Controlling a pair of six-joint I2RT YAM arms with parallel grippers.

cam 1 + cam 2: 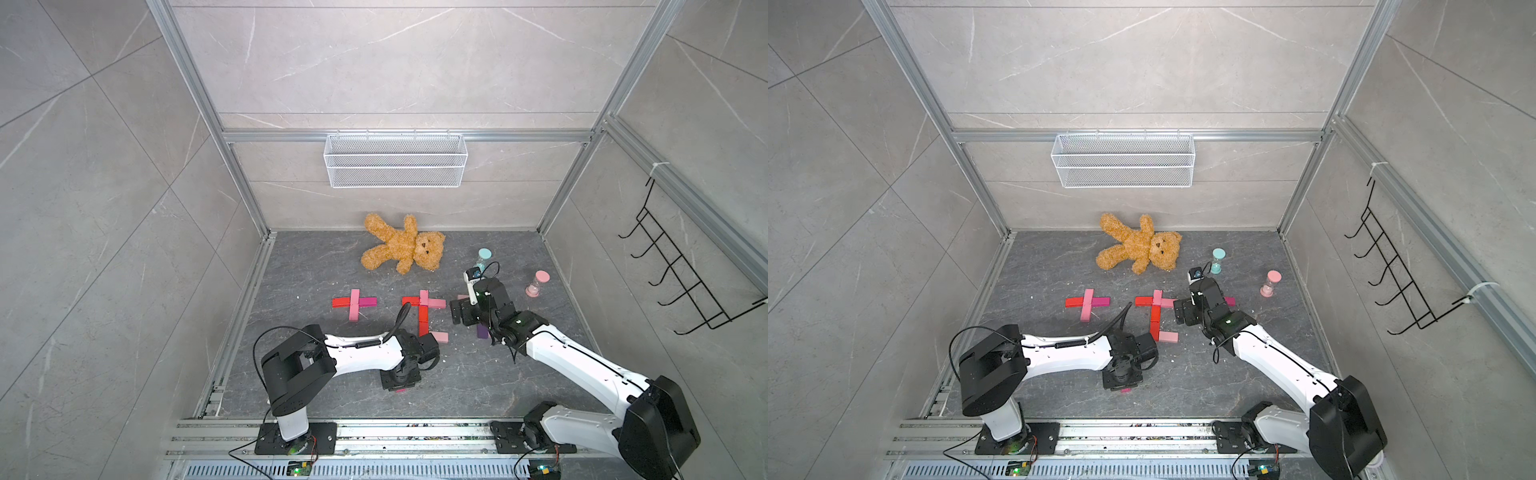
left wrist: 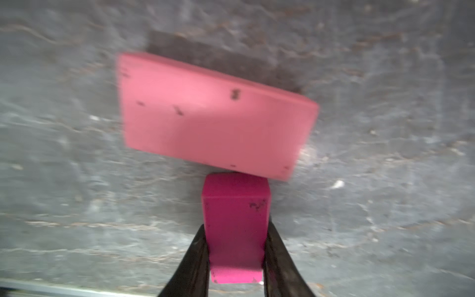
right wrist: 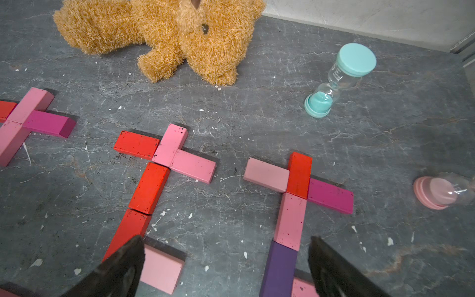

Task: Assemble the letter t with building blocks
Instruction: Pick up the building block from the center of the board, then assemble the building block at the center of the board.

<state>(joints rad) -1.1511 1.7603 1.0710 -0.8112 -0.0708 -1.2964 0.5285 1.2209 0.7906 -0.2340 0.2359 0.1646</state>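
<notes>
Left tool (image 2: 235, 226) clamped on magenta block (image 2: 235, 203), its end seemingly touching a loose pink block (image 2: 210, 115) on the worktop (image 2: 77, 180). Lifting may drag it. Right tool (image 3: 226, 241) wide, empty, above laid-out letters (image 3: 164, 154); a low sweep would scatter them.

White arms (image 1: 361, 353); black joints (image 1: 291, 365); black cables (image 1: 400, 318)
</notes>
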